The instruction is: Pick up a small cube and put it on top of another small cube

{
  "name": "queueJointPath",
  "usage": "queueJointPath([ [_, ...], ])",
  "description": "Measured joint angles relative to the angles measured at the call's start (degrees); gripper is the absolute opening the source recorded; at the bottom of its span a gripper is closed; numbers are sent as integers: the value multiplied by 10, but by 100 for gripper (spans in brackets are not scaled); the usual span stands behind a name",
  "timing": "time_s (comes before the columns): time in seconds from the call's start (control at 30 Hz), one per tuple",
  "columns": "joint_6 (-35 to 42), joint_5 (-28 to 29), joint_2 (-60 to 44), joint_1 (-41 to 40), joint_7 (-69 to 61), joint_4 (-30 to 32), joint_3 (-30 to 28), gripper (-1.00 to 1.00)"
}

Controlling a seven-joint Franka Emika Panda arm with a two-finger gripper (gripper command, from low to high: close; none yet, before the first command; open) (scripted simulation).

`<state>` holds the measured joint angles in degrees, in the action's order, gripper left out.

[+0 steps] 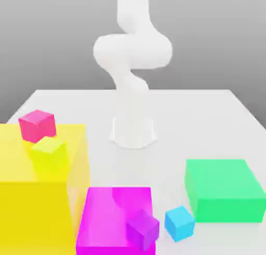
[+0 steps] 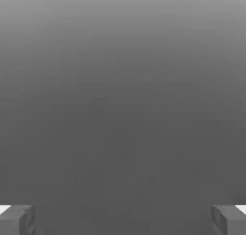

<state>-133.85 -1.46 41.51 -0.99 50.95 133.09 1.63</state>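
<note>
The small cube (image 1: pixel 180 224) is plain light blue and sits on the white table near the front, between the big magenta block (image 1: pixel 111 212) and the big green block (image 1: pixel 223 189). A small purple cube (image 1: pixel 143 228) rests right beside it, against the magenta block's front corner. In the hand view my gripper (image 2: pixel 123 219) is open: its two grey fingertips (image 2: pixel 18 218) stand far apart with nothing between them, and plain grey background lies beyond. The white arm (image 1: pixel 132 51) rises from its base at the table's middle.
A big yellow block (image 1: pixel 31 196) fills the exterior view's left front; a small pink cube (image 1: pixel 37 125) and a small yellow cube (image 1: pixel 49 153) rest on top of it. The white table (image 1: pixel 208 118) stretches behind the blocks around the arm's base (image 1: pixel 133 133).
</note>
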Motion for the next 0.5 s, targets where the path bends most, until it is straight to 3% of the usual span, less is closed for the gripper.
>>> queueJointPath([
  [0.27, -67, -34, -139, -33, 175, 42, 66, 0],
  [0.5, -125, -31, -258, -54, 349, 79, 125, 0],
])
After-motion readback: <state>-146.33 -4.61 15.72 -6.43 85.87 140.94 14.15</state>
